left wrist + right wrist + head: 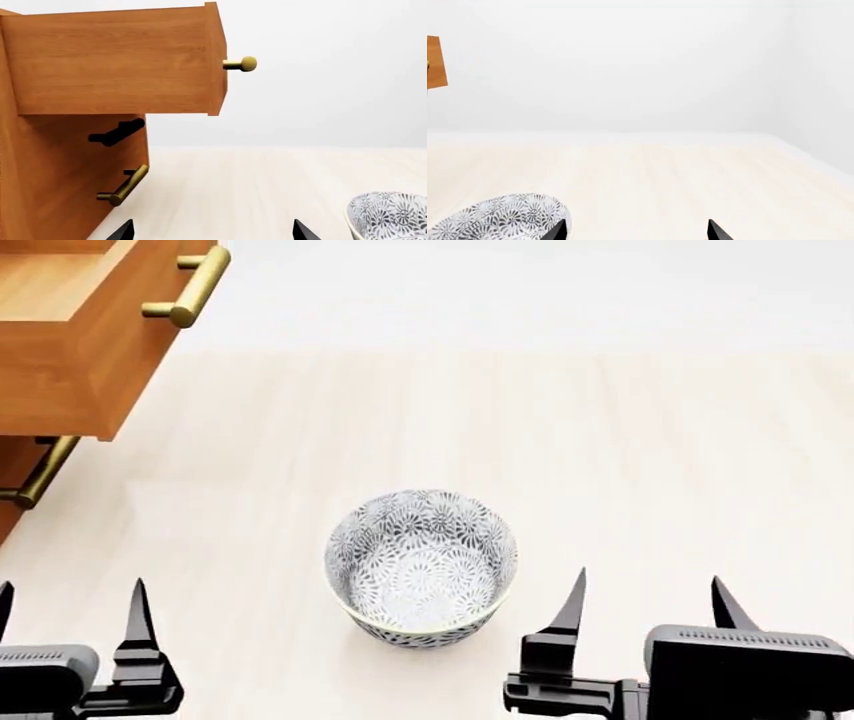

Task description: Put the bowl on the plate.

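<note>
The bowl (422,568), white with a dense grey-blue floral pattern, stands upright on the pale wooden table between my two arms. Its edge also shows in the left wrist view (390,215) and in the right wrist view (500,219). My left gripper (70,612) is open at the near left, well apart from the bowl. My right gripper (647,602) is open just to the bowl's right, nothing between its fingertips. In the wrist views the left gripper (213,231) and right gripper (635,231) show only wide-apart black tips. The plate is out of view.
A wooden cabinet (60,330) stands at the far left with its top drawer (113,60) pulled out and brass handles (187,288). A white wall lies behind the table (601,440).
</note>
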`<state>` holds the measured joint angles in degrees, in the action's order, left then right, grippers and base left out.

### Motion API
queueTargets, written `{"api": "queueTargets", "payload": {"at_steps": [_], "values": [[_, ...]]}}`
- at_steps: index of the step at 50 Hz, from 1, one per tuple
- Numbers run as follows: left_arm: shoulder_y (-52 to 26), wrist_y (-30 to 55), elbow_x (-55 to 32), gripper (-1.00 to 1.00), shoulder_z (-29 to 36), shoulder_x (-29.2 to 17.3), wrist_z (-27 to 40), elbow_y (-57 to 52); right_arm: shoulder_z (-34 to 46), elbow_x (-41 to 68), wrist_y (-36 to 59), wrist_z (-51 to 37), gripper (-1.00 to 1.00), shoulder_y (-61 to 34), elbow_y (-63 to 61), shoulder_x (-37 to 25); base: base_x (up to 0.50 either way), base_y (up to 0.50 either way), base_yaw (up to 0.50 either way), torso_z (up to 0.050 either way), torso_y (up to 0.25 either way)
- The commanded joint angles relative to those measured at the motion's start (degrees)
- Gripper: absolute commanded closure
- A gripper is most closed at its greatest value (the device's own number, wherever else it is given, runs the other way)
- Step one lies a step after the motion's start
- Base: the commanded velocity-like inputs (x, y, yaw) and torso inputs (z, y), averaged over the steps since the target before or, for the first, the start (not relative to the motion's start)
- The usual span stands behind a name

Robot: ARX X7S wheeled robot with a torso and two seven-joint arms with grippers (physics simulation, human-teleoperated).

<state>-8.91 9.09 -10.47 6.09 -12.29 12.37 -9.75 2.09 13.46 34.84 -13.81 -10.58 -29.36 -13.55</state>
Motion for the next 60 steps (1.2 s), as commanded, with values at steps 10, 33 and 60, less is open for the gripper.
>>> {"api": "queueTargets", "payload": {"at_steps": [10, 33, 60], "values": [[1.24, -5.03, 0.28, -1.0, -0.67, -0.45, 0.63, 3.83, 3.05, 2.71, 18.39, -1.05, -1.0, -10.23, -4.1, -1.18, 0.0, 0.0, 0.0, 0.0, 0.0], [1.17, -3.42, -0.05, -1.0, -1.51, -1.38, 2.65, 2.2, 3.47, 17.64, 44.5, 9.9, -1.0, -38.68, 4.27, 0.83, 0.0, 0.0, 0.0, 0.0, 0.0], [0.34, -3.21, -0.46, -1.0, -0.97, -1.83, 3.32, 2.11, 25.46, 19.85, 44.91, 27.99, -1.0, -62.18, 34.01, 0.67, 0.0, 0.0, 0.0, 0.0, 0.0]]}}
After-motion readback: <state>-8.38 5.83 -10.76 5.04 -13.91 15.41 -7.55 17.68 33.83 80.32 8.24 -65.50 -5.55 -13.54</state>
